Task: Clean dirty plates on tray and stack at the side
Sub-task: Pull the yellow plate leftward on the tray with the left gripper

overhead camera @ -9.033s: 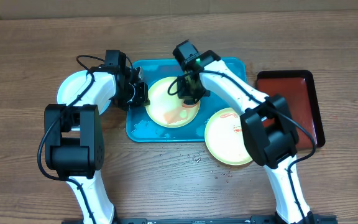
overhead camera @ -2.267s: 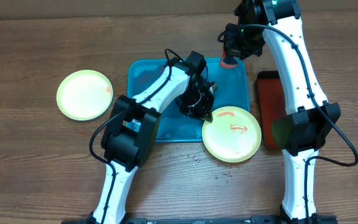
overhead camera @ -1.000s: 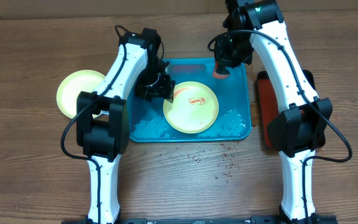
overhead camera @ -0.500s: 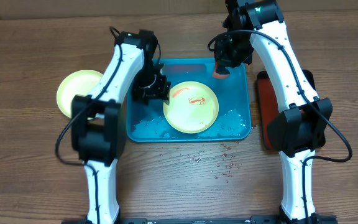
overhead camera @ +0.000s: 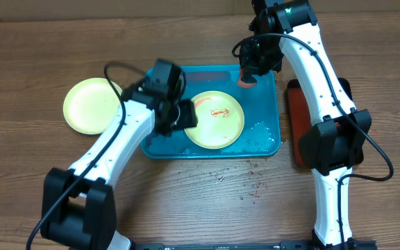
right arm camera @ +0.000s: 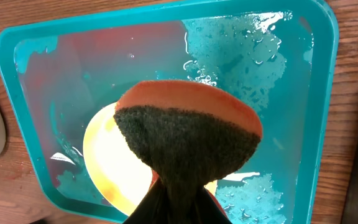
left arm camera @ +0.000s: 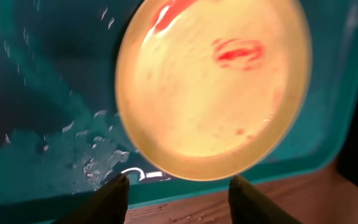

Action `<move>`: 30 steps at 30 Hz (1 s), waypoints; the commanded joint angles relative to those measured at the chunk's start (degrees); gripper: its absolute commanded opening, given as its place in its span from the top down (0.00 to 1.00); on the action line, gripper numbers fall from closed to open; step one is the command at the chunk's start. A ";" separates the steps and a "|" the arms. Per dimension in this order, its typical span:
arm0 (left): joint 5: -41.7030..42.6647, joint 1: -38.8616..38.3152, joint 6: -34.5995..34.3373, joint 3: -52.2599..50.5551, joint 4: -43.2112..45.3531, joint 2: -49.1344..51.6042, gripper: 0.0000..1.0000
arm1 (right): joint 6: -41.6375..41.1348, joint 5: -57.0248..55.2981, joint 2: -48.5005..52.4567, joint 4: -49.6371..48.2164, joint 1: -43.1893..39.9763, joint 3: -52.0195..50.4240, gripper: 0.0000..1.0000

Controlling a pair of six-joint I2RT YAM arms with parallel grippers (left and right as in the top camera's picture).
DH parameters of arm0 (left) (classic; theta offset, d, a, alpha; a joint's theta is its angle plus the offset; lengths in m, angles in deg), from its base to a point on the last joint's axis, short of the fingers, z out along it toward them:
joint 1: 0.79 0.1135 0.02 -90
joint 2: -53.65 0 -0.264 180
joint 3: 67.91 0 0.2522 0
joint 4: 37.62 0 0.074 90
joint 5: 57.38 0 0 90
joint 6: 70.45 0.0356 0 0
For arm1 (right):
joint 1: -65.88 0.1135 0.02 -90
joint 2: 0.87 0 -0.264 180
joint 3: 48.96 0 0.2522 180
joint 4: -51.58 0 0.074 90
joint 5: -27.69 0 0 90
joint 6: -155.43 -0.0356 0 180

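Note:
A pale yellow-green plate with red smears lies in the turquoise tray. My left gripper hovers at that plate's left rim, open. In the left wrist view the plate fills the frame beyond the two dark fingertips, with nothing between them. My right gripper hangs over the tray's far right corner, shut on an orange sponge with a dark scouring face. Below the sponge lie the plate and the wet tray. A second yellow-green plate rests on the table to the left.
A dark red tray with a black rim sits right of the turquoise one, partly hidden by the right arm. Water and foam spread over the tray floor. Droplets speckle the wooden table in front of it.
The left arm has swung and its gripper has slid toward me along the plate's left rim, jaws narrowing. The right arm has lifted the sponge to the tray's far right corner, and the plate in the tray has moved to the middle.

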 commanded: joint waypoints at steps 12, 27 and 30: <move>-4.42 -3.67 -24.59 -4.44 5.44 4.85 0.58 | 0.42 -0.02 -0.59 -0.33 0.22 0.07 0.89; -5.88 -4.28 -29.59 -4.48 5.97 6.69 0.77 | 0.44 -0.04 -0.59 0.55 0.22 0.04 0.89; -5.62 -4.70 -29.57 -4.48 5.46 6.69 0.78 | 0.42 -0.04 -0.59 0.57 0.22 0.04 0.89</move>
